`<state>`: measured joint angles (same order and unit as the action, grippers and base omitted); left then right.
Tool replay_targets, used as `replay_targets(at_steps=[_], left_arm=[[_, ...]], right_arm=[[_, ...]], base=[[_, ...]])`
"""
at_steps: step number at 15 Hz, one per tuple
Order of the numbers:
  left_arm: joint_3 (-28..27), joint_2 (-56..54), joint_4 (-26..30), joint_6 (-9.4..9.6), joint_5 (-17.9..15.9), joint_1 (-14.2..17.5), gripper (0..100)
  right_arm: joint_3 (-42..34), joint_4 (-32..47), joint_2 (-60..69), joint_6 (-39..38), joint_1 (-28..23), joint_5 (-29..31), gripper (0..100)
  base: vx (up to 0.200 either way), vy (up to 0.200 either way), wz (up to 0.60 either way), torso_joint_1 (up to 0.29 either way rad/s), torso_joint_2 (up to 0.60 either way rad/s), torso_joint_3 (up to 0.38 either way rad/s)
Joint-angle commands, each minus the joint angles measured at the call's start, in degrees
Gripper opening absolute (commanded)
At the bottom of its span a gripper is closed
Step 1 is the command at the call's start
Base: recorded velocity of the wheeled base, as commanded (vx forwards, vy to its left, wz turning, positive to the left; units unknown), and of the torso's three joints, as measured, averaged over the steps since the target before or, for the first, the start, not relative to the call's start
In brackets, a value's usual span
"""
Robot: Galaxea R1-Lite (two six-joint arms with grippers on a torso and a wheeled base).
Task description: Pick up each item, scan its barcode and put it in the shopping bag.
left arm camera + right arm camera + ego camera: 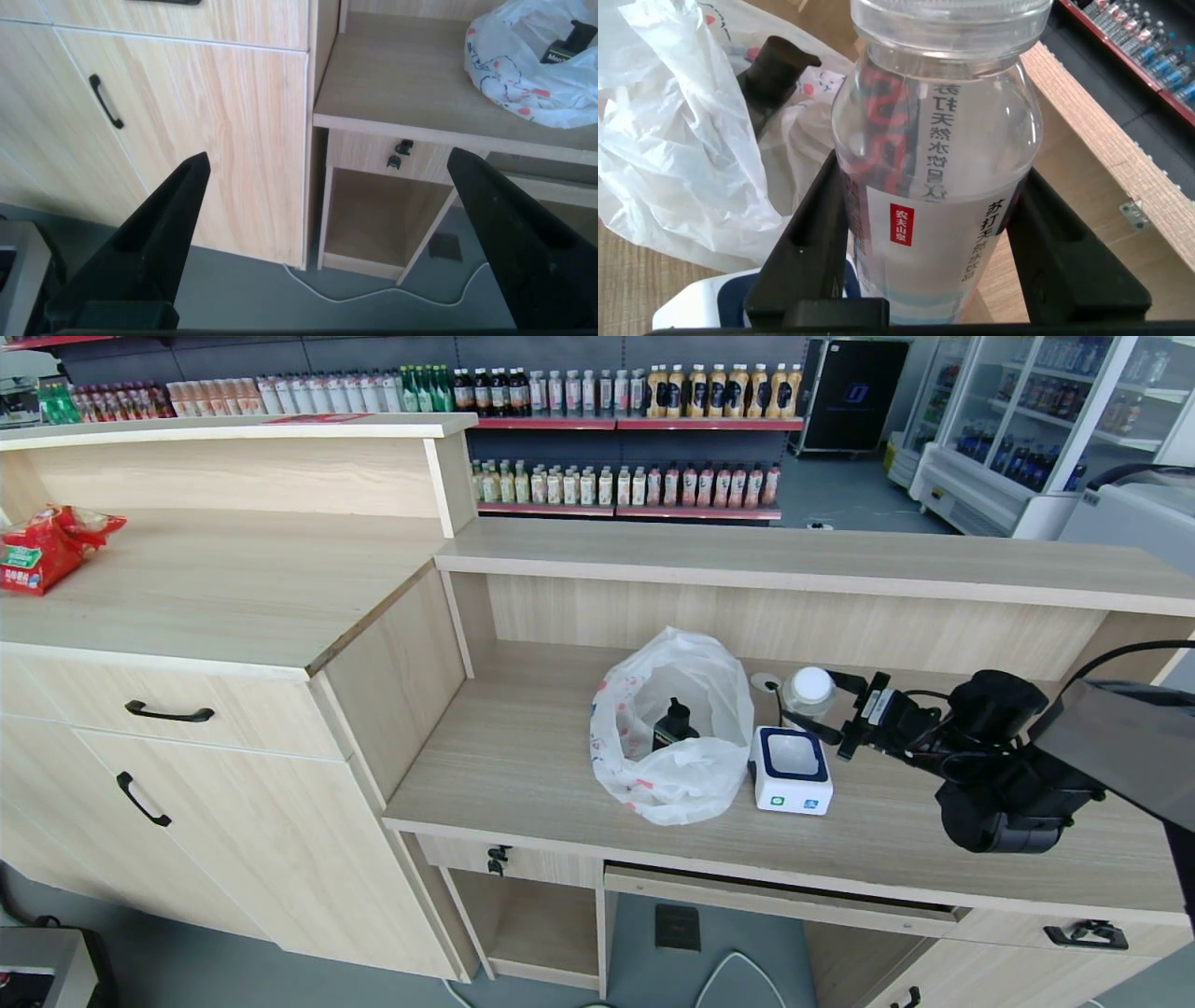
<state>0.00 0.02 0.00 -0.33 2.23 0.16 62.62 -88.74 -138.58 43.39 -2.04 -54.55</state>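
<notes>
A: Where is the bottle at this moment?

B: It is in the right gripper. The two black fingers press on its sides, one on each side, so the gripper is pinching the bottle. It is a clear bottle with a white cap and clear liquid inside.

A: And where is that over the desk?

B: Just behind the scanner, the small white box with a blue frame on top, and just to the right of the shopping bag. I cannot tell if the bottom of the bottle touches the desk.

A: What about the shopping bag?

B: It is white, thin plastic with small red marks, and it lies open on the desk, touching the scanner's left side. A dark item is inside it.

A: The other arm?

B: The left gripper is raised, in front of the cupboard and the open space under the desk. Its fingers are spread wide, with nothing between them.

A: Anything more?

B: A red packet lies on the higher counter at the far left, well apart from the bag.
</notes>
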Motion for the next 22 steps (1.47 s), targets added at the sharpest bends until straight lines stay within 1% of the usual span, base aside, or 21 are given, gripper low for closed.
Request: replay_targets(at_steps=[1,9,10,11,12,13,14,15,16,17,18,19,20,21,22], left_arm=[[0.0,0.0,0.0,-0.02,0.1,0.0,100],[0.0,0.0,0.0,-0.02,0.0,0.0,100],[0.0,0.0,0.0,-0.02,0.0,0.0,100],[0.0,0.0,0.0,-0.02,0.1,0.0,100],[0.0,0.0,0.0,-0.02,0.1,0.0,100],[0.0,0.0,0.0,-0.02,0.0,-0.1,100],[0.0,0.0,0.0,-0.02,0.0,0.0,100],[0.0,0.0,0.0,-0.02,0.0,0.0,100],[0.0,0.0,0.0,-0.02,0.0,-0.1,100],[0.0,0.0,0.0,-0.02,0.0,0.0,100],[0.0,0.0,0.0,-0.02,0.0,0.0,100],[0.0,0.0,0.0,-0.02,0.0,0.0,100],[0.0,0.0,0.0,-0.02,0.1,0.0,100],[0.0,0.0,0.0,-0.02,0.0,0.0,100],[0.0,0.0,0.0,-0.02,0.0,0.0,100]], right_arm=[[0.0,0.1,0.2,0.0,-0.1,0.0,0],[-0.1,0.3,0.5,-0.1,-0.3,0.0,0],[-0.2,0.4,1.7,-1.0,-0.2,0.0,0],[-1.0,0.1,5.7,-7.8,0.4,0.1,0],[-2.6,1.8,11.0,-13.4,0.5,1.0,0],[-5.5,7.5,17.9,-17.5,0.5,4.7,0],[-7.8,16.0,25.3,-19.1,0.5,9.3,0],[-9.2,24.6,31.8,-20.4,-0.2,11.9,0],[-9.8,33.9,38.7,-23.3,-2.4,12.6,0],[-11.2,41.5,44.6,-26.2,-5.1,12.5,0],[-12.8,46.7,48.5,-26.0,-7.5,12.5,0],[-14.7,49.8,51.2,-25.2,-11.1,12.6,0],[-16.6,49.8,52.9,-24.9,-14.9,12.8,0],[-17.3,49.8,53.9,-25.0,-16.7,13.2,0],[-18.5,50.3,54.4,-24.9,-19.8,14.8,0]], base=[[0.000,0.000,0.00,0.000,0.00,0.000],[0.000,0.000,0.00,0.000,0.00,0.000],[0.000,0.000,0.00,0.000,0.00,0.000],[0.000,0.000,0.00,0.000,0.00,0.000],[0.000,0.000,0.00,0.000,0.00,0.000],[0.000,0.000,0.00,0.000,0.00,0.000],[0.000,0.000,0.00,0.000,0.00,0.000],[0.000,0.000,0.00,0.000,0.00,0.000],[0.000,0.000,0.00,0.000,0.00,0.000],[0.000,0.000,0.00,0.000,0.00,0.000],[0.000,0.000,0.00,0.000,0.00,0.000],[0.000,0.000,0.00,0.000,0.00,0.000],[0.000,0.000,0.00,0.000,0.00,0.000],[0.000,0.000,0.00,0.000,0.00,0.000],[0.000,0.000,0.00,0.000,0.00,0.000]])
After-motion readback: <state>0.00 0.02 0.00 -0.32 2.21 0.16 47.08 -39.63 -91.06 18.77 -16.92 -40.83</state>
